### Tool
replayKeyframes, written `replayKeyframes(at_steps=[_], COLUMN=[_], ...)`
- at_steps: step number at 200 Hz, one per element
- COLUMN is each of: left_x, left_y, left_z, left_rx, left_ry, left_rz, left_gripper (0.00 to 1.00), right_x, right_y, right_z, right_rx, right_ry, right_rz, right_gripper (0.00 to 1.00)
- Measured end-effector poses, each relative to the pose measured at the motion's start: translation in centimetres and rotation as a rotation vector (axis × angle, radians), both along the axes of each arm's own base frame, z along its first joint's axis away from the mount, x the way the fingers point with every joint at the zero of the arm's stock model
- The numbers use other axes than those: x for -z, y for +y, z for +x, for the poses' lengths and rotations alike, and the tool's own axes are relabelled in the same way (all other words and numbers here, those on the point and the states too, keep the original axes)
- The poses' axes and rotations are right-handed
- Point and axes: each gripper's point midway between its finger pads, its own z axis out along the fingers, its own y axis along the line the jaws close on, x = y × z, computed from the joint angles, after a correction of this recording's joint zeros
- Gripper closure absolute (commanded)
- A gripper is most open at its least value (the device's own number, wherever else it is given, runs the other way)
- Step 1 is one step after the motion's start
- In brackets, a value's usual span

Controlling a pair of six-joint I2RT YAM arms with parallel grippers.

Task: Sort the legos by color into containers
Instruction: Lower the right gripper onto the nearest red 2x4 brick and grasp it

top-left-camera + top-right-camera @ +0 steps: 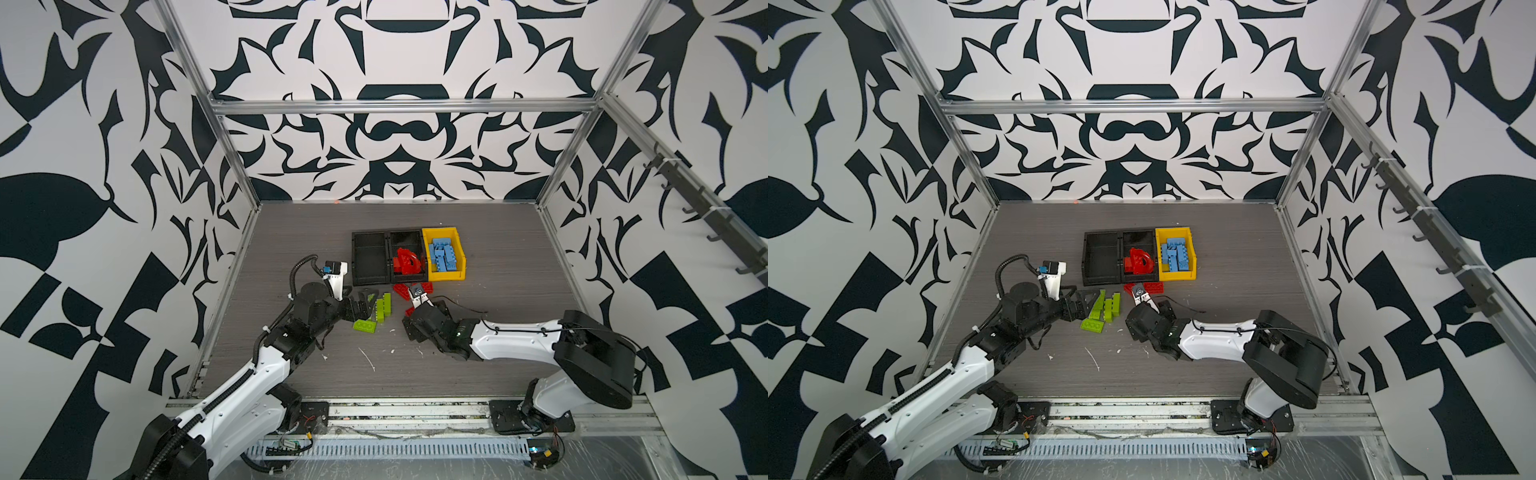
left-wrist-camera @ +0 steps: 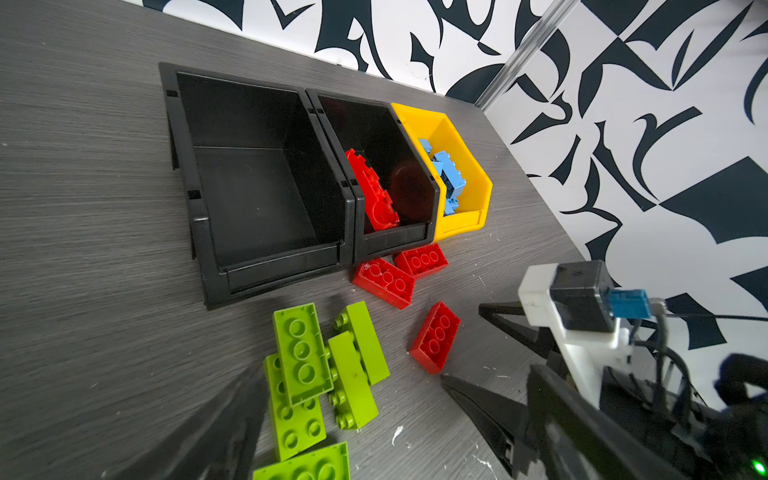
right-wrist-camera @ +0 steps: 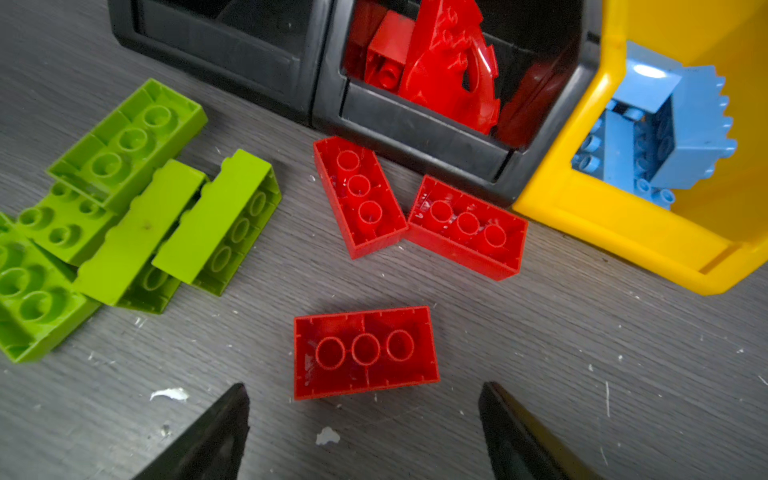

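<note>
Grey wood-grain tabletop (image 1: 291, 232) is enclosed by black-and-white patterned walls (image 1: 395, 145). In both top views, three containers are seen in a row at mid-table: an empty black bin (image 1: 370, 249), a second black bin (image 1: 405, 236) holding red pieces (image 1: 407, 262), and a yellow bin (image 1: 439, 230) holding the blue legos (image 1: 444, 254). The green legos (image 1: 376, 309) are clustered just in front of the left gripper (image 1: 365, 302), and the right gripper (image 1: 417, 300) is held low over loose red bricks just before the bins. In the left wrist view, the left jaws are spread wide with nothing gripped, and the green pile lies between and ahead of them. In the right wrist view, the right jaws are likewise set wide and empty. A lone red brick (image 3: 365, 353) lies underside up directly ahead of the tips, apart from two other red bricks (image 3: 465, 226) just beside the second black bin's front. Its long axis runs across from one finger toward the other, so a grip along its length is judged likely unless the wrist is turned. The right arm is plainly the nearer.
</note>
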Motion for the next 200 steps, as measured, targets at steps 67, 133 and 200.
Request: replayKeyframes(at_steps=[67,133,200], left_x=[0.0,0.0,0.0], left_y=[0.0,0.0,0.0], left_z=[0.0,0.0,0.0], left_rx=[0.0,0.0,0.0], left_ry=[0.0,0.0,0.0], left_rz=[0.0,0.0,0.0], left_gripper=[0.0,0.0,0.0], right_x=[1.3,3.1,3.2], right_y=[0.9,0.0,1.3], right_z=[0.9,2.7,3.0], right_rx=[0.009,0.048,0.026], right_ry=[0.019,0.055,0.053], right_rz=[-0.032,-0.01,0.027], right_gripper=[0.07,0.15,0.36])
